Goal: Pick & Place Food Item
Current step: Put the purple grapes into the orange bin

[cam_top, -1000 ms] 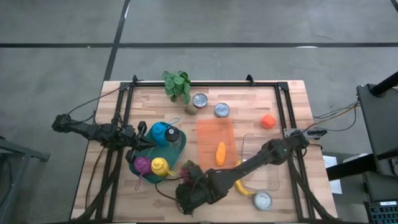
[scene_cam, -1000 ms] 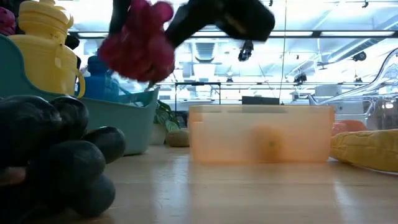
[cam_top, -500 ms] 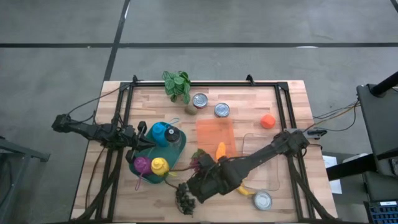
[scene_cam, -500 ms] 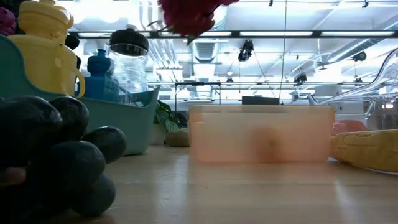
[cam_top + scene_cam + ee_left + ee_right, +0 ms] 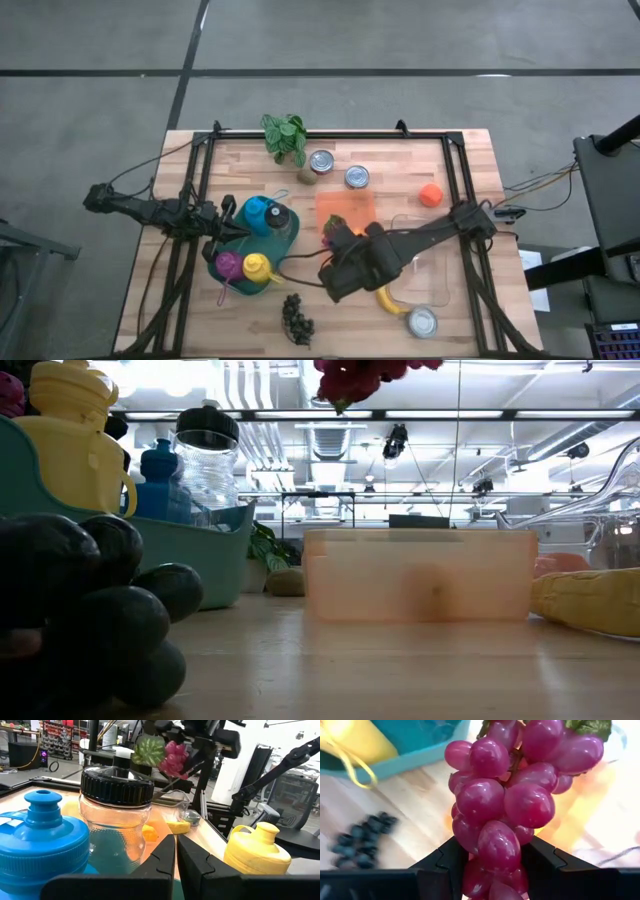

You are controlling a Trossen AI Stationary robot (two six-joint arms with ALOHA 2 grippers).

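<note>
Magenta-red grape bunch (image 5: 505, 800): plump glossy berries packed tight, a green leaf at the stem end, seen also in the left wrist view (image 5: 172, 757) with its leaf turned outward. Location: held clear of the bench (image 5: 470, 160), above the near-left corner of the orange tray (image 5: 345, 215); in the low view it hangs at the upper edge, above that tray (image 5: 420, 575).

Right end effector (image 5: 492, 870): both dark fingers (image 5: 445, 862) pressed against the lower sides of the grape bunch, gripping it. Its arm reaches from the right side of the bench diagonally across toward the tray, wrist raised.

Left end effector (image 5: 176, 855): fingers closed together, nothing between them; it sits left of the tray, at the teal bin (image 5: 215, 268).

Bin contents: blue bottle (image 5: 37, 837), clear jar with black lid (image 5: 116, 812), yellow bottle (image 5: 257, 850), magenta bottle.

Other items relative to the tray: dark grape bunch (image 5: 297, 317) lying on the bench toward the near-left; banana (image 5: 392, 303) near-right; carrot inside the tray, largely hidden by the arm; two tins (image 5: 322, 161) just beyond its far edge; small orange fruit (image 5: 430, 194) to its right.
</note>
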